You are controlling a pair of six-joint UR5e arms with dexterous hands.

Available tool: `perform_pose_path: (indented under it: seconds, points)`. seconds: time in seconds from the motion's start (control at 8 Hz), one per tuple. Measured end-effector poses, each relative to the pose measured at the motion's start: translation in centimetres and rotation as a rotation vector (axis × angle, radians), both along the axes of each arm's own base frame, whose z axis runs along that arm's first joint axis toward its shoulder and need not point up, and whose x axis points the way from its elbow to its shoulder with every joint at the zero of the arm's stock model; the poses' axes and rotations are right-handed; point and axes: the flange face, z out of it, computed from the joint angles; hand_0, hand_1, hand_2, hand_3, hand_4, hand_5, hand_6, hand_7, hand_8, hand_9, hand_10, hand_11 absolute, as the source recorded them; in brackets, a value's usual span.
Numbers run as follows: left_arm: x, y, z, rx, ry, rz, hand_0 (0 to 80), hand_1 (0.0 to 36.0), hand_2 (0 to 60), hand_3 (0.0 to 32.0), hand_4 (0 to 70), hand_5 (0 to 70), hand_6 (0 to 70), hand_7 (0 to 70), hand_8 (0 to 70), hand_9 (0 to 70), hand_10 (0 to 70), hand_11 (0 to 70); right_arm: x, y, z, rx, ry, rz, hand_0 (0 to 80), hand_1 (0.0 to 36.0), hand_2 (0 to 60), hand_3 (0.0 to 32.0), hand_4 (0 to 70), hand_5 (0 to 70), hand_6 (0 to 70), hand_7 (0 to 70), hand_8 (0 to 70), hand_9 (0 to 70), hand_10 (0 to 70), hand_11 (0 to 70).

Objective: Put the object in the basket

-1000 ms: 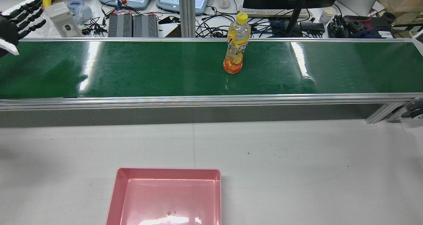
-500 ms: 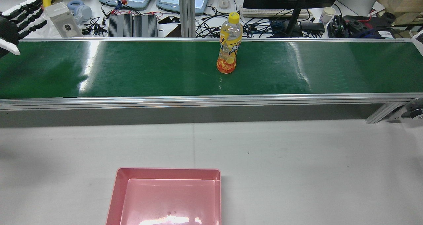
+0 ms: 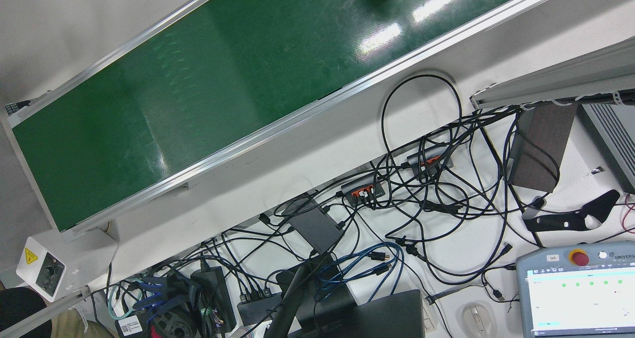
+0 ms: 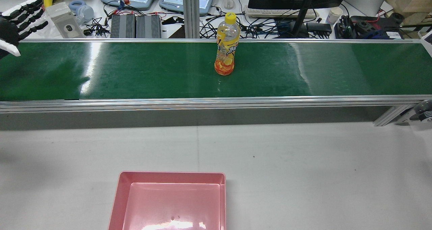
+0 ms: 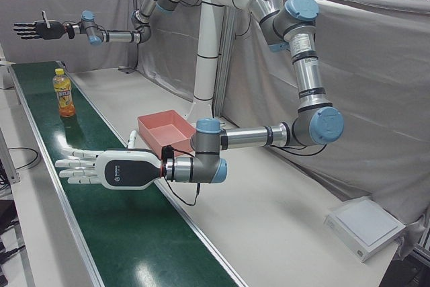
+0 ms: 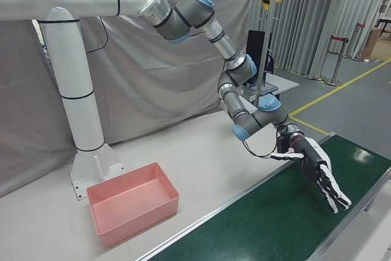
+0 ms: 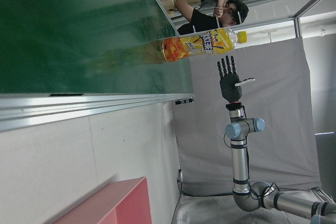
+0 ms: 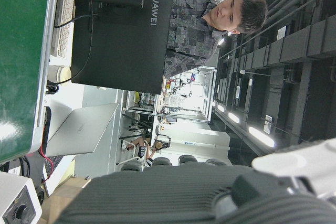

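Station at the conveyor, seen from behind and from both front corners. The bottle [image 4: 226, 46] stands upright on the green belt [image 4: 135, 71], about midway along it and toward its far edge. I have nothing in either hand.

My left hand [image 4: 15, 25] hovers over the belt's left end in the rear view, well apart from the bottle. It is flat and wide, fingers spread and pointing across the belt, black palm turned toward the bottle. In the left-front view this same hand [image 5: 101, 169] shows its smooth white back. The right hand [image 5: 37, 29] hangs above the belt's other end, also wide, fingers straight, dark palm facing back along the belt. The bottle [image 5: 64, 93] stands between the two hands, touching neither. The left hand view looks along the belt past the bottle [image 7: 202, 45] to the right hand [image 7: 229, 80] beyond it. The right-front view shows the left hand [image 6: 321, 172] held level over the belt, fingers splayed.

The bottle is clear plastic, slender and waisted, with a yellow screw cap and a yellow-orange label printed with fruit. The belt is glossy and faintly textured, framed by aluminium rails. The basket [image 4: 170, 176] is a shallow, rectangular, pink plastic tray with smooth walls. It sits empty on the matte grey-white counter [image 4: 303, 162], on my side of the belt and well apart from the bottle.
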Motion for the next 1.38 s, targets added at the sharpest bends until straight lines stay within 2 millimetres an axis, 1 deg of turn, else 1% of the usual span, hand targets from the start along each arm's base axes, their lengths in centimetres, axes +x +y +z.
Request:
perform_pose_path:
  seconds: [0.5,0.62,0.75,0.88,1.12,1.25,1.38]
  points:
    - [0.1,0.0,0.3,-0.004,-0.005,0.000,55.5,8.3,0.0,2.2,7.8,7.6,0.0,0.0,0.1,0.2,4.1,7.6,0.0,0.0,0.0,0.001,0.001,0.000,0.0,0.0,0.0,0.0,0.0,0.0,0.0,0.0,0.0,0.0,0.0,0.0]
    - [0.8,0.1,0.4,-0.006,-0.007,0.009,55.5,8.3,0.0,1.6,7.9,7.4,0.0,0.0,0.2,0.1,4.0,7.4,0.0,0.0,0.0,0.001,0.002,0.000,0.0,0.0,0.0,0.0,0.0,0.0,0.0,0.0,0.0,0.0,0.0,0.0]
    - [1.9,0.3,0.7,-0.013,-0.005,0.018,55.5,8.2,0.0,1.8,7.6,7.7,0.0,0.0,0.1,0.0,4.1,7.6,0.0,0.0,0.0,0.001,0.001,0.000,0.0,0.0,0.0,0.0,0.0,0.0,0.0,0.0,0.0,0.0,0.0,0.0]
    - [2.5,0.4,0.9,-0.019,-0.002,0.021,54.7,7.3,0.0,1.8,7.7,7.0,0.0,0.0,0.3,0.4,3.5,6.7,0.0,0.0,0.0,0.001,0.001,0.000,0.0,0.0,0.0,0.0,0.0,0.0,0.0,0.0,0.0,0.0,0.0,0.0]
    - [2.8,0.5,1.0,-0.022,0.001,0.021,54.9,7.4,0.0,1.6,7.9,7.2,0.0,0.0,0.1,0.2,3.8,7.0,0.0,0.0,0.0,0.002,0.000,0.000,0.0,0.0,0.0,0.0,0.0,0.0,0.0,0.0,0.0,0.0,0.0,0.0]
    - [2.9,0.4,1.0,-0.021,0.001,0.020,55.0,7.5,0.0,2.0,7.4,6.9,0.0,0.0,0.0,0.1,3.3,6.4,0.0,0.0,0.0,0.001,0.000,0.000,0.0,0.0,0.0,0.0,0.0,0.0,0.0,0.0,0.0,0.0,0.0,0.0]
    - [2.9,0.4,1.0,-0.021,0.001,0.020,54.8,7.3,0.0,2.2,7.2,7.0,0.0,0.0,0.1,0.0,4.2,7.7,0.0,0.0,0.0,0.000,0.000,0.000,0.0,0.0,0.0,0.0,0.0,0.0,0.0,0.0,0.0,0.0,0.0,0.0]
